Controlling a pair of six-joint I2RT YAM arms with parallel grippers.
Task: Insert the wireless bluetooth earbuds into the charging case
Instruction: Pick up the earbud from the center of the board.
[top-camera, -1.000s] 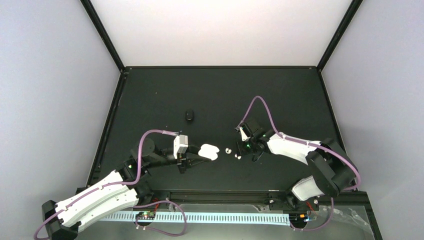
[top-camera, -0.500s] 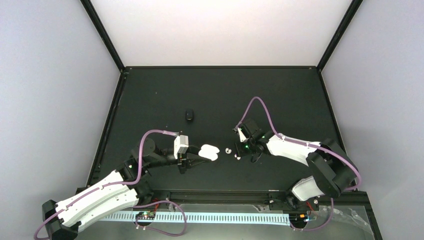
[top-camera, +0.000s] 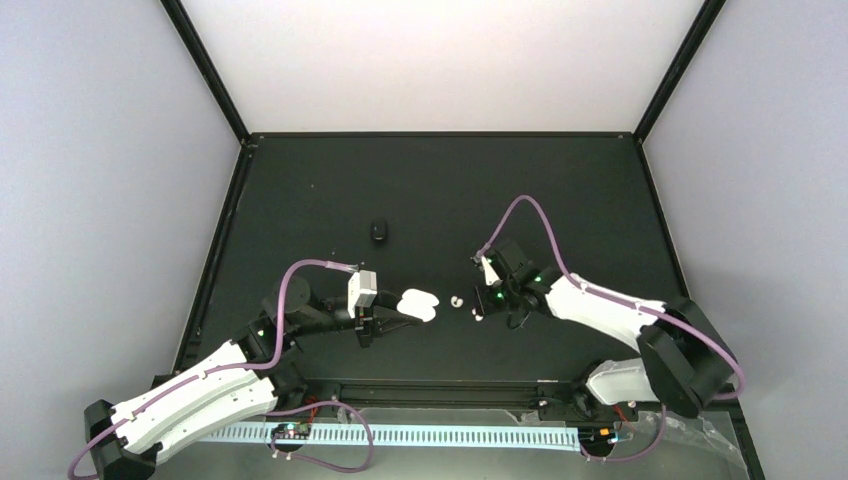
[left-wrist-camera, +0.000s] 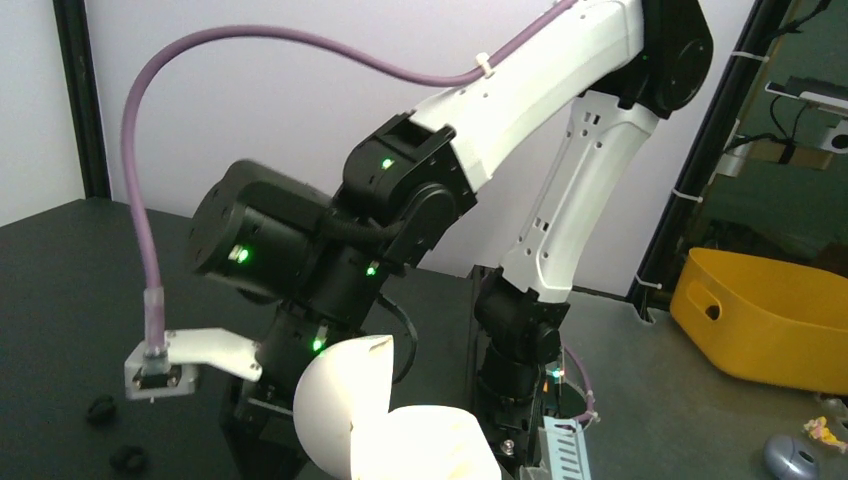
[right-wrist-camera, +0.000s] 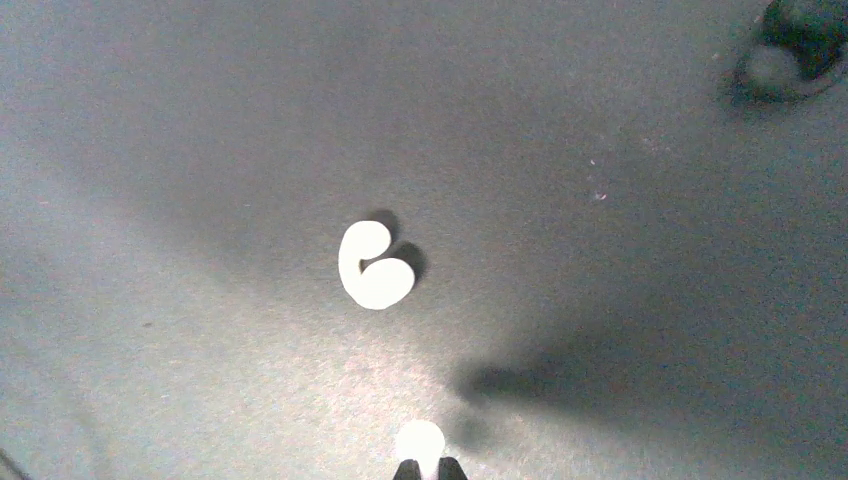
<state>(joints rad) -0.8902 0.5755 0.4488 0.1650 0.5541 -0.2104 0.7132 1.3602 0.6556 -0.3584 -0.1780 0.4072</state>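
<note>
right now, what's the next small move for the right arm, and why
Probably lift the right gripper a little: it looks shut on a white earbud, and the open case sits in the left gripper. A second white earbud lies loose close by, so rising first should avoid knocking it.

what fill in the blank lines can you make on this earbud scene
The left claw grips the open ____ charging case.
The loose white earbud and the second white earbud, at the tips of the right claw, both lie to the case's ____.
The black earbuds lie ____ from the arm bases than the case.
Missing: white; right; farther.
</note>
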